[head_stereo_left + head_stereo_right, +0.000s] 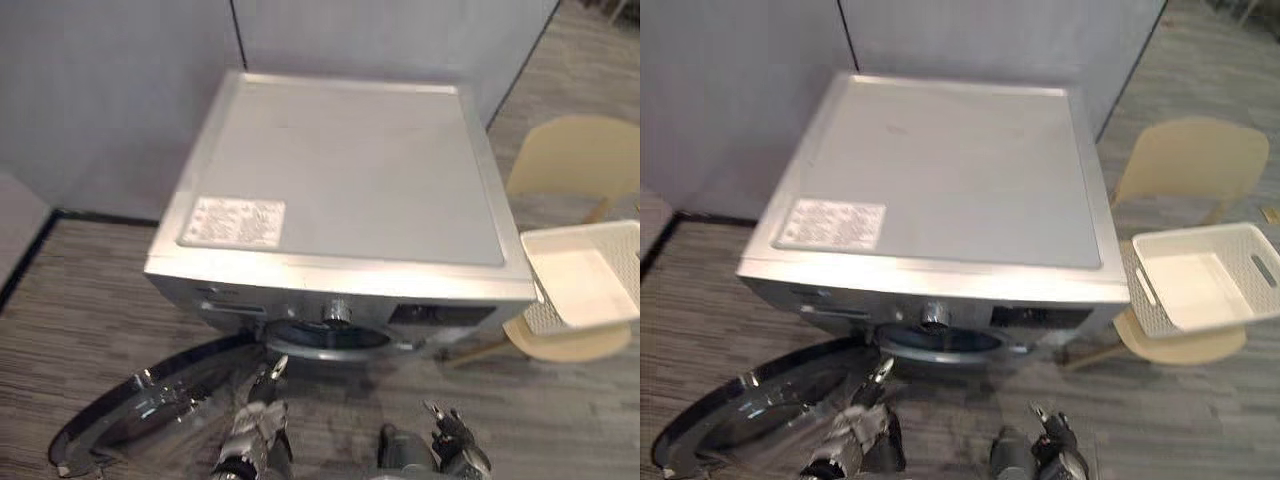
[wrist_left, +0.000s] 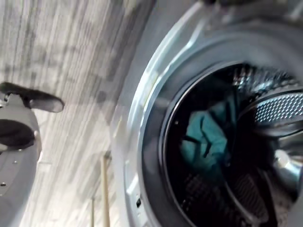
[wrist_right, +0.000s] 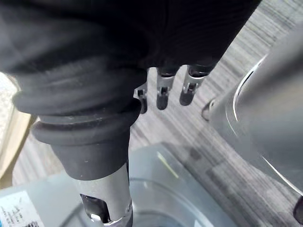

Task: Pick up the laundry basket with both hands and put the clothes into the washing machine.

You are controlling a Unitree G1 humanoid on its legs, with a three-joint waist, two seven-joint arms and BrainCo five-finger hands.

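Observation:
The silver washing machine (image 1: 340, 170) stands in front of me with its round door (image 1: 150, 405) swung open to the lower left. In the left wrist view a teal garment (image 2: 206, 137) lies inside the dark drum (image 2: 265, 109). The white laundry basket (image 1: 1190, 237) rests on a beige chair (image 1: 575, 150) to the right of the machine, and I see nothing in it. My left hand (image 1: 255, 425) is low in front of the drum opening (image 1: 325, 335), fingers straight and holding nothing. My right hand (image 1: 450, 445) hangs further right, its fingers (image 3: 163, 92) relaxed and holding nothing.
Grey partition walls (image 1: 110, 90) close off the space behind and to the left of the machine. The open door takes up the floor at the lower left. Grey plank floor (image 1: 560, 410) stretches between the machine's front and the chair.

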